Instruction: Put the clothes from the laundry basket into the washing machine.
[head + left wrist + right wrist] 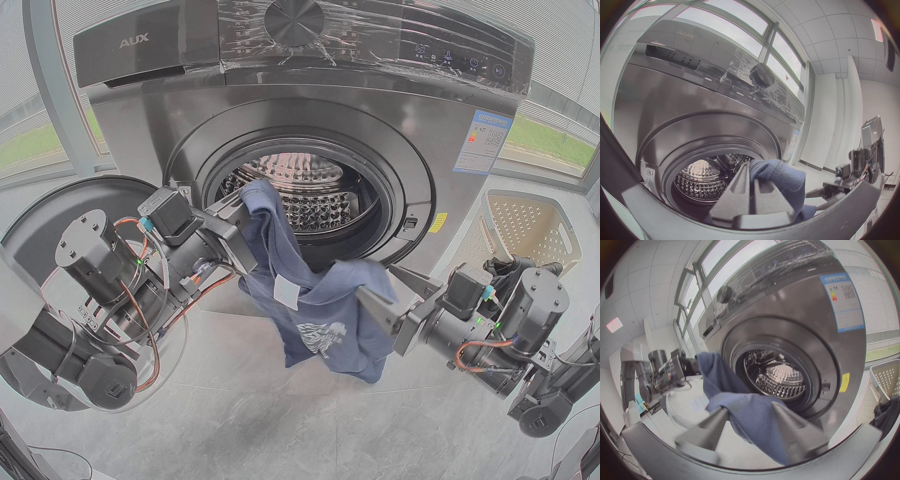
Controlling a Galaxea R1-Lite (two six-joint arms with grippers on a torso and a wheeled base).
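Navy blue cotton T-shirt hangs in front of the open drum mouth of the grey front-loading washing machine, not yet inside. The left claw, at the mouth's 9 o'clock rim, is clamped on its collar. The right claw, near 5 o'clock, has its fingers spread with cloth draped across. Dark clothes lie in the beige perforated laundry basket at 3 o'clock. The drum looks empty and the mouth unobstructed, but the low hem may catch the lip.

Head camera looks down on washing machine; wrist cameras, close, look up at drum.
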